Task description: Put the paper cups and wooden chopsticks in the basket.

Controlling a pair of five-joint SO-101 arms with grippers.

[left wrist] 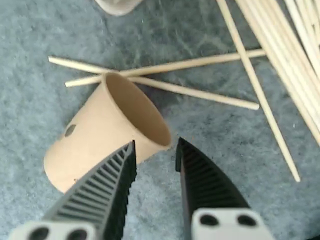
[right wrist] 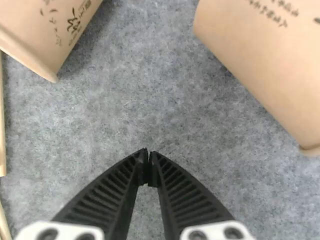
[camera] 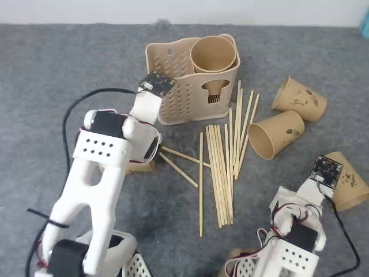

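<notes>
Fixed high, looking down over the whole desk [camera: 40, 75]. Wrist-mounted, close above it, facing down. Sharing fallen paper cups [right wrist: 270, 60] with overhead.

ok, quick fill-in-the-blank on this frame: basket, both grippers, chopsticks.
1. The basket holds ___ upright paper cup.
2. The left gripper has its jaws ___, at the rim of a tipped cup.
3. The right gripper has its jaws ___, over the grey mat.
4. The chopsticks lie ___ the basket, on the mat.

Missing words: one; open; shut; outside.
</notes>
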